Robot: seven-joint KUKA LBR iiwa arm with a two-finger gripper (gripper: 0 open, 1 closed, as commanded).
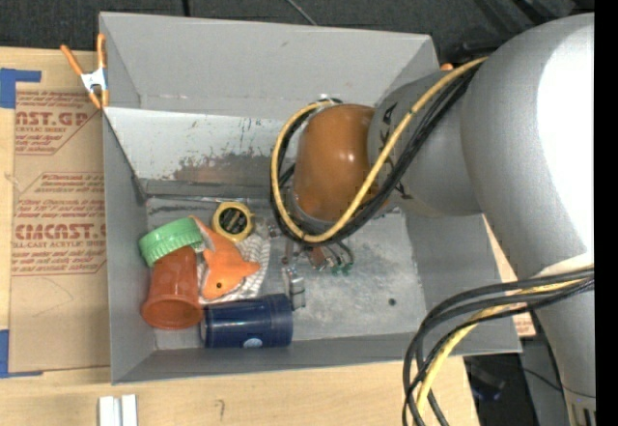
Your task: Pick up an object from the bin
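My gripper point(312, 269) hangs under the orange wrist cover, low over the bin floor near the middle. Its two fingers stand apart, open, with nothing between them. The left finger point(293, 281) is close to the right edge of an orange fish toy point(228, 271) in clear wrapping. Just below that finger a dark blue cylinder point(247, 323) lies on its side. A small yellow tape roll point(233, 218) lies up and to the left of the gripper.
A green lid point(169, 241) and an orange-brown cup point(172, 289) lie in the lower-left corner, against the fish toy. The arm and its cables cover the bin's right side. Bare floor shows to the right of the gripper.
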